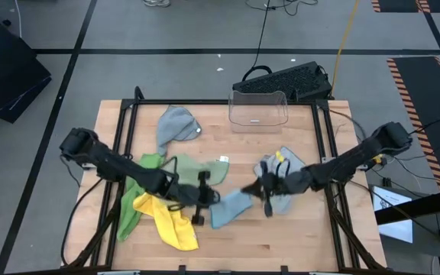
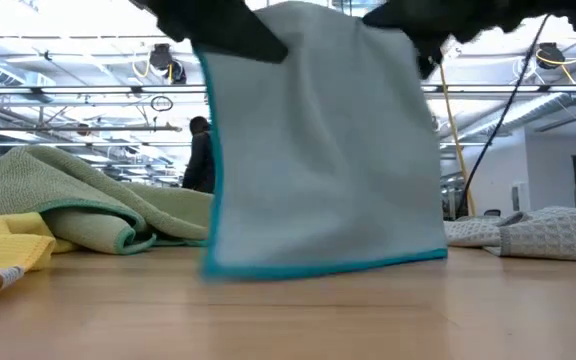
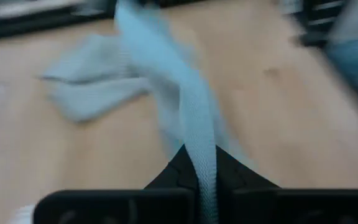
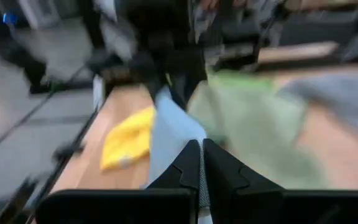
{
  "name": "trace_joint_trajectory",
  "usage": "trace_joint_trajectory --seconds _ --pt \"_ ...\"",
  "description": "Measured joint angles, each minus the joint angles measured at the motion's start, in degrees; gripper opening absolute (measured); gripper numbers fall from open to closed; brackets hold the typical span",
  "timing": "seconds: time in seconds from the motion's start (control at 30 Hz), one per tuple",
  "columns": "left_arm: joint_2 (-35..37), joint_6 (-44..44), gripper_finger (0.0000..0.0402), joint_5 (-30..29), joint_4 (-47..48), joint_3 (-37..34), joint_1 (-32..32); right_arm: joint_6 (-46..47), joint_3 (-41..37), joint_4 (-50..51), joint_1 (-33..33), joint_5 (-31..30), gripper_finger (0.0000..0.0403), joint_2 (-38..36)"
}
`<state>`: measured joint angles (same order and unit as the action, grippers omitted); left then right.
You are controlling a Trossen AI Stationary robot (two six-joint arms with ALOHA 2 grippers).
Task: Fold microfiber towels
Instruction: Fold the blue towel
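A light blue towel point(image 1: 231, 205) is stretched between my two grippers near the table's middle front. In the low view it hangs as a sheet point(image 2: 318, 150) with a teal hem. My left gripper point(image 1: 202, 200) is shut on its left end and my right gripper point(image 1: 266, 195) on its right end. A yellow towel point(image 1: 170, 221) and a bright green towel point(image 1: 131, 208) lie crumpled at the front left. A sage green towel point(image 1: 197, 169) lies behind them. One grey towel point(image 1: 176, 126) lies at the far left and another point(image 1: 289, 164) under my right arm. My left gripper pinches the light blue towel's upper left corner point(image 3: 199, 163) between its two shut fingers, coming slanting down from the table's left. The cloth runs away from the fingers as a narrow band. My right gripper pinches the towel's upper right corner point(image 4: 185, 149) between its two shut fingers, coming level from the table's right. The towel hangs below both grippers, spread out, its lower hem point(image 2: 328, 266) at or just above the table.
A clear plastic bin point(image 1: 258, 107) stands at the table's far edge, middle. A dark keyboard-like object point(image 1: 285, 80) lies on the floor behind it. A person point(image 2: 200, 150) stands far back in the room. Bare wood point(image 1: 281, 237) shows along the front right.
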<state>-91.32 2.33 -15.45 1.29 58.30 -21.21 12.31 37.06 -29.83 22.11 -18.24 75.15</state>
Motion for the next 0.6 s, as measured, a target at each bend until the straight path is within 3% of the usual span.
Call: trace_joint_trajectory --seconds 0.2,0.33,0.47,0.6 --pt "5.1 -7.47 0.0016 -7.6 1.7 -0.02 8.23 -6.91 0.07 5.36 -11.02 1.07 0.0004 -8.32" --pt "5.69 -12.01 0.0009 -8.17 2.26 -0.02 15.66 -8.65 0.04 5.91 -21.32 8.79 0.0004 -10.23" --pt "5.83 -9.1 0.0009 -0.02 1.91 0.0 20.52 -6.9 0.04 7.12 -27.3 16.97 0.0004 -10.53" --pt "4.44 -6.4 0.0009 8.99 4.85 0.0 18.57 -5.39 -0.22 13.82 -24.61 20.66 0.0004 -9.9"
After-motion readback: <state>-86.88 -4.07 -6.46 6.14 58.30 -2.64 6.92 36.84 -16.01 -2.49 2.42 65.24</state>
